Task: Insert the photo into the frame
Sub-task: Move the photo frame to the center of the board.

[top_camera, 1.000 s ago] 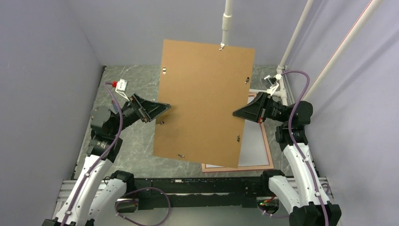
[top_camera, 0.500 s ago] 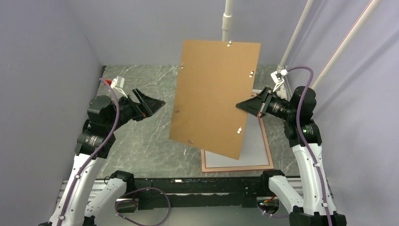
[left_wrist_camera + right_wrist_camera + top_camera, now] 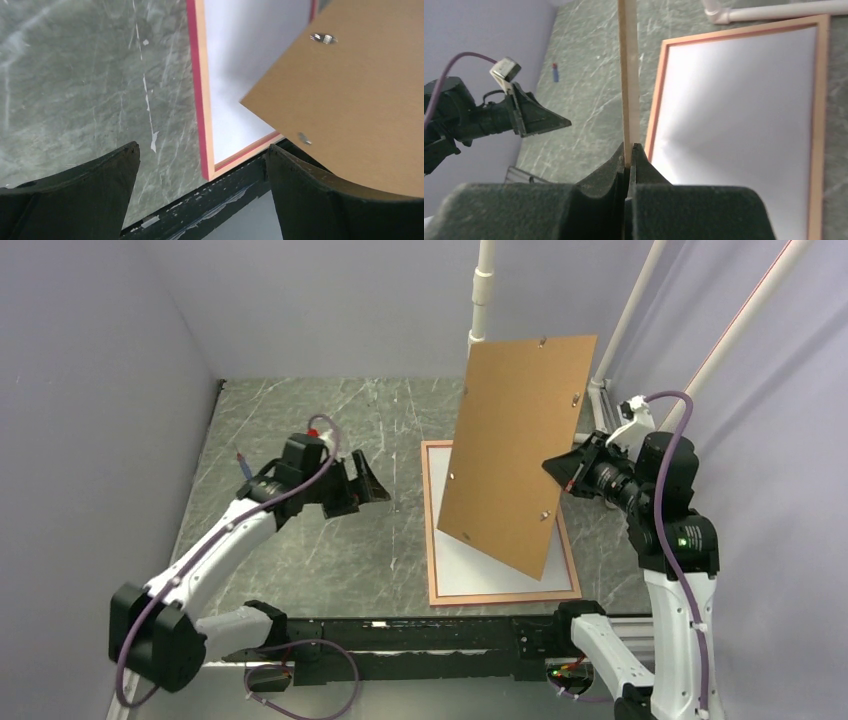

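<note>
The frame [image 3: 428, 530] with reddish-pink edges lies flat on the right half of the table, also in the left wrist view [image 3: 198, 90] and the right wrist view [image 3: 658, 115]. A white surface [image 3: 480, 575] fills it; I cannot tell if it is the photo's back, and no printed side shows. My right gripper [image 3: 552, 465] [image 3: 630, 150] is shut on the right edge of the brown backing board [image 3: 515, 455] [image 3: 629, 75], held steeply tilted above the frame. My left gripper [image 3: 375, 490] [image 3: 202, 147] hangs open and empty, low over the table left of the frame.
White pipes [image 3: 482, 290] rise at the back and back right, one lying beyond the frame [image 3: 774, 10]. A small blue object [image 3: 240, 457] lies at the table's left. A black rail [image 3: 420, 635] runs along the near edge. Grey walls close in on both sides.
The left gripper let go of the backing board and swung down toward the table. The right gripper carried the board rightward and tipped it up, uncovering the left side of the frame.
</note>
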`<state>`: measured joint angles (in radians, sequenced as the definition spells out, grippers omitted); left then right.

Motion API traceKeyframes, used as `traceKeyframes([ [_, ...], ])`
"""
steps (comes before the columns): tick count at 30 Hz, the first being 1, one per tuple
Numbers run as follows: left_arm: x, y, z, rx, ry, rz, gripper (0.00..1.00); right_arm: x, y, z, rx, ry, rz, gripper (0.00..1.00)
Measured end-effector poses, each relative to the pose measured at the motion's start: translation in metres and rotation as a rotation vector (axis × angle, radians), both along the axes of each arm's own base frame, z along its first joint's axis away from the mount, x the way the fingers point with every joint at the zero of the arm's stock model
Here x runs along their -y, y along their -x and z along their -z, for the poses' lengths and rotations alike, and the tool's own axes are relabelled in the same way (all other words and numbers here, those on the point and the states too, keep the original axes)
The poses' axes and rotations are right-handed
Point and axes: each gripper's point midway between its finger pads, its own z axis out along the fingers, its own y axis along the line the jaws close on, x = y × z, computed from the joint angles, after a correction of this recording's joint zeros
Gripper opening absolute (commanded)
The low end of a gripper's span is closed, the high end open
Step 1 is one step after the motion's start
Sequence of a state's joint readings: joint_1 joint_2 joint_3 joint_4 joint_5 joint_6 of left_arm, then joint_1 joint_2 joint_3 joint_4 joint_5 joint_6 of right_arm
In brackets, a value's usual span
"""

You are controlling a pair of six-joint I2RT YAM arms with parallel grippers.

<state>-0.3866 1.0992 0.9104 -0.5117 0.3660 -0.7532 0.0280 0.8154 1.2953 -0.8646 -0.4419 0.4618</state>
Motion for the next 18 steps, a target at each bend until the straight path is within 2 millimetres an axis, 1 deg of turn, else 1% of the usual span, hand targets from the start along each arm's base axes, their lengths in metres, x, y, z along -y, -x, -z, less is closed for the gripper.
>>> traceKeyframes([
  [4, 0.025, 0.002, 0.042, -0.099, -0.071, 0.061, 0.95, 0.018, 0.009, -0.004, 0.023, 0.062, 0.091, 0.0],
  [7, 0.044, 0.007, 0.079, -0.184, -0.151, 0.098, 0.94, 0.032, 0.013, 0.002, 0.008, 0.11, 0.163, 0.0],
  [9, 0.057, 0.01, 0.1, -0.226, -0.21, 0.124, 0.92, 0.039, 0.016, 0.006, -0.002, 0.13, 0.195, 0.0],
  [10, 0.062, 0.011, 0.106, -0.236, -0.231, 0.135, 0.92, 0.041, 0.017, 0.007, -0.004, 0.137, 0.202, 0.0],
  [12, 0.078, 0.01, 0.118, -0.246, -0.281, 0.162, 0.9, 0.045, 0.017, 0.009, -0.012, 0.151, 0.222, 0.0],
  [14, 0.092, 0.007, 0.124, -0.24, -0.31, 0.181, 0.85, 0.048, 0.017, 0.01, -0.014, 0.161, 0.235, 0.0],
  [15, 0.098, 0.007, 0.127, -0.237, -0.319, 0.19, 0.79, 0.049, 0.017, 0.011, -0.016, 0.166, 0.24, 0.0],
  [18, 0.114, 0.006, 0.133, -0.23, -0.341, 0.215, 0.76, 0.051, 0.017, 0.013, -0.022, 0.175, 0.246, 0.0],
])
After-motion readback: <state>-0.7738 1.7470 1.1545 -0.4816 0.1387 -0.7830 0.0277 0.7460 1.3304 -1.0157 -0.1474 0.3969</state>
